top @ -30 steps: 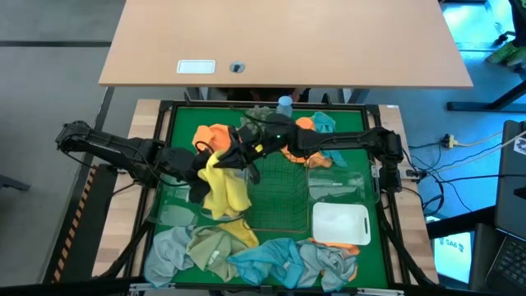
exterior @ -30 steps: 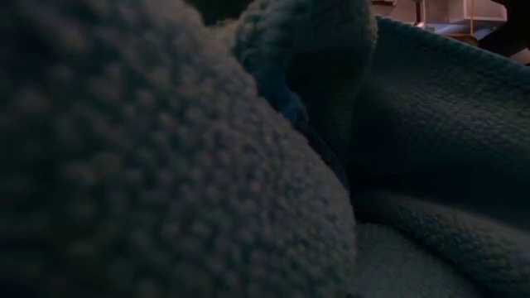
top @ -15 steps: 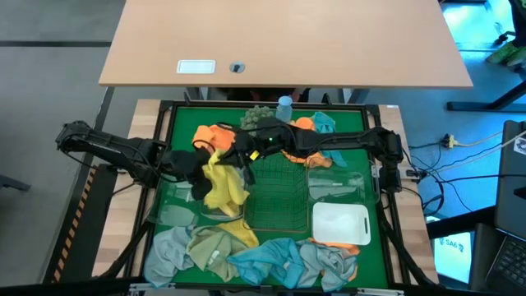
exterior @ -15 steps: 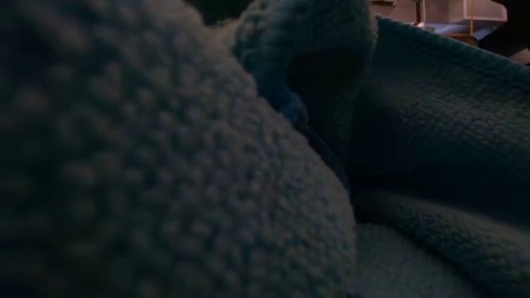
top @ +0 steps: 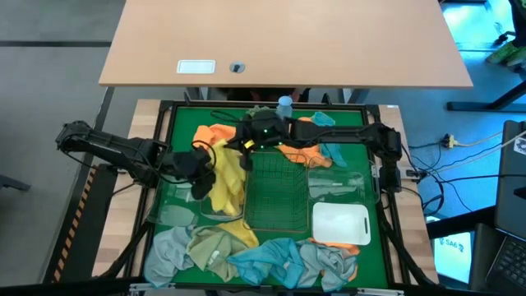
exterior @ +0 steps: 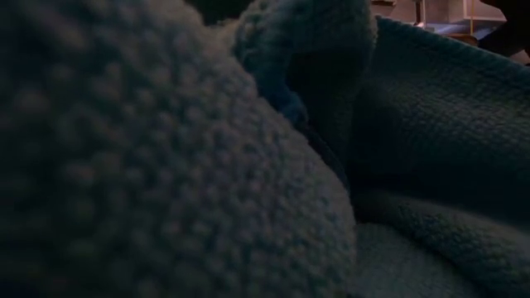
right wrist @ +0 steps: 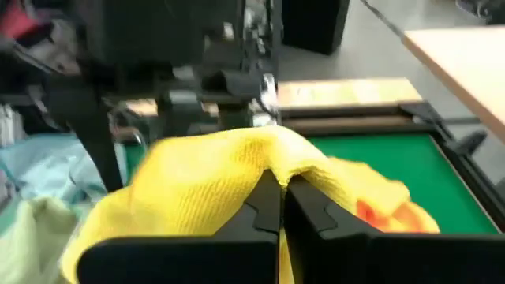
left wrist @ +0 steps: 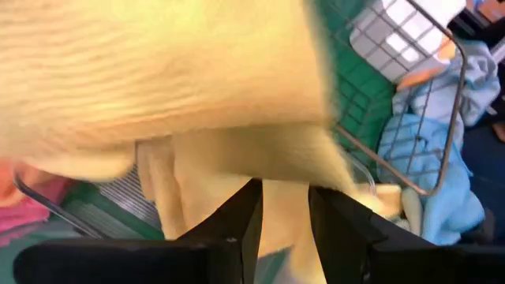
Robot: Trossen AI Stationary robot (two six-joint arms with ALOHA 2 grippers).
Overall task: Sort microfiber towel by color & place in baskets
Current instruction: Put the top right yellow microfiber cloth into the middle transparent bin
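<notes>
A yellow towel is pinched by the right hand beside the wire basket, while many towels are left unsorted below them.

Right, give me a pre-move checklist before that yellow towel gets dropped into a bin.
1. Left gripper pinching the yellow towel: not ok, its fingers are part open.
2. Right gripper shut on the same towel's upper edge: ok.
3. Towel lifted clear of the orange towel: cannot tell.
4. Clear bin under the hanging towel: ok.
5. Wire-mesh basket clear of towels: ok.
6. Low view usable: not ok, cloth covers it.
</notes>
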